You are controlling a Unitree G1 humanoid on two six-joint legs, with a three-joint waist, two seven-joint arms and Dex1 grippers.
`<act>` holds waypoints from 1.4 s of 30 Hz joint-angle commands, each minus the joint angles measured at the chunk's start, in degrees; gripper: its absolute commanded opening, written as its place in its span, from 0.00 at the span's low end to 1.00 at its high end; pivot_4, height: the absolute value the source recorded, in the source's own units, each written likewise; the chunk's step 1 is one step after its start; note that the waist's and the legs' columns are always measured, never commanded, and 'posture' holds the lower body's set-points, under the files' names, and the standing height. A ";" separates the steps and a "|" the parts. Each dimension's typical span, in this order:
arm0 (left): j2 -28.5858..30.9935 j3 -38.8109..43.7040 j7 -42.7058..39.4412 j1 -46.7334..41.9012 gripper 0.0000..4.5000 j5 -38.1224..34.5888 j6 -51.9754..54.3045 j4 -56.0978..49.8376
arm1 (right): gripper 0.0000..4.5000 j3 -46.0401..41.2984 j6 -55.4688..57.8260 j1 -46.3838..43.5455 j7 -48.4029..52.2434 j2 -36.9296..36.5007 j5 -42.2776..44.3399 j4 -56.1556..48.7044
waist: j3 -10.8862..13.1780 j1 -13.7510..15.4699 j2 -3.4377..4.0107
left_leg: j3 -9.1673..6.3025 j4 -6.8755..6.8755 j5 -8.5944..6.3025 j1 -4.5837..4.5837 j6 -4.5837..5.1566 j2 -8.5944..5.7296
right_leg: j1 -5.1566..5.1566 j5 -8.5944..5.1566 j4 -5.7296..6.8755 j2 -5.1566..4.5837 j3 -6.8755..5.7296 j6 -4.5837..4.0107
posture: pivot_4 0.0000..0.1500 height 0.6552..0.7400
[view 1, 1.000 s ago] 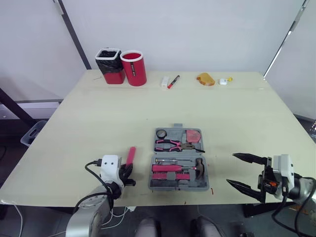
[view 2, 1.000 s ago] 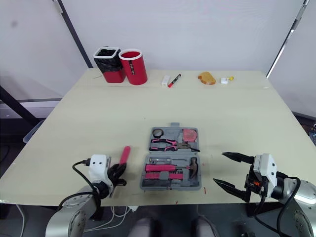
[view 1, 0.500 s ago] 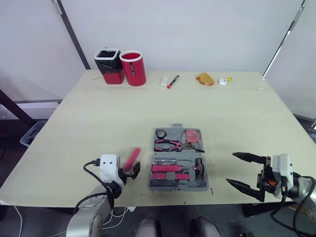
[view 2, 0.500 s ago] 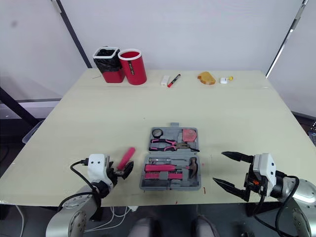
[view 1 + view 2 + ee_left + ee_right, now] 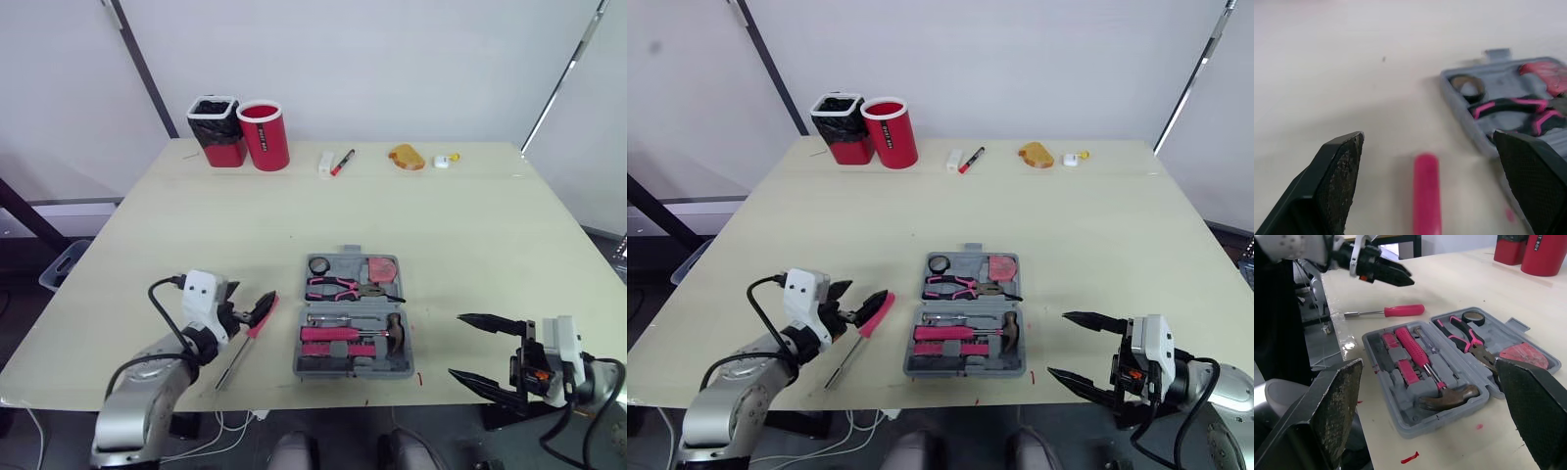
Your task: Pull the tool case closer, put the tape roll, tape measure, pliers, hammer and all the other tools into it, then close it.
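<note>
Left wrist view: L gripper (image 5: 1427, 134) has its fingers wide apart and holds nothing. The pink screwdriver (image 5: 1426, 193) lies on the table (image 5: 441, 225) btw them, handle end nearer the tool case (image 5: 351, 372). R gripper (image 5: 456, 345) is also spread and empty, at the near right table edge.

The case stands open, near the front edge, approx. centre.
- Far half: 1 tape roll (image 5: 320, 264), 1 tape measure (image 5: 384, 268), 1 pliers (image 5: 343, 287).
- Near half: 1 hammer (image 5: 396, 331), 1 thin screwdriver (image 5: 333, 319), some pink pieces.

At the far edge: 2 bins, a red bin w/ black liner (image 5: 217, 130) and a plain red bin (image 5: 265, 135), plus 1 marker (image 5: 344, 162) and 3 small items. The table is pale beige, w/ white walls (image 5: 392, 59) behind.
</note>
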 commanded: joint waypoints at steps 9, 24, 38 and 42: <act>16.09 -18.95 -48.85 -25.04 0.99 12.37 -41.13 34.49 | 1.00 0.64 -2.14 -1.01 -0.41 0.53 -0.82 0.05 | 0.04 0.49 0.07 | 0.08 -0.01 0.00 -0.09 0.00 0.00 | 0.00 0.01 -0.13 -0.01 0.00 0.01 | 1.00 1.00; 12.75 -57.64 -53.95 -62.48 0.99 23.10 -92.62 71.67 | 1.00 0.50 -3.68 0.48 -3.31 1.60 -1.76 -1.13 | 0.10 1.45 -0.03 | 0.03 0.05 0.00 -0.25 0.01 0.00 | 0.00 0.13 -0.30 0.09 0.03 0.22 | 1.00 1.00; 3.45 -64.76 -45.93 -71.99 0.99 44.49 -116.10 84.10 | 1.00 0.44 -3.51 0.12 -3.77 0.81 -1.69 -1.43 | 0.13 1.38 -0.09 | 0.03 0.05 0.00 -0.25 0.02 0.00 | 0.00 0.14 -0.31 0.11 0.09 0.24 | 1.00 1.00; 2.47 -64.71 -39.56 -72.30 0.99 52.06 -117.74 83.96 | 1.00 0.47 -3.44 -0.04 -4.06 0.83 -1.75 -1.61 | 0.13 1.37 -0.09 | 0.02 0.05 0.00 -0.26 0.02 0.00 | 0.00 0.15 -0.31 0.11 0.08 0.24 | 1.00 1.00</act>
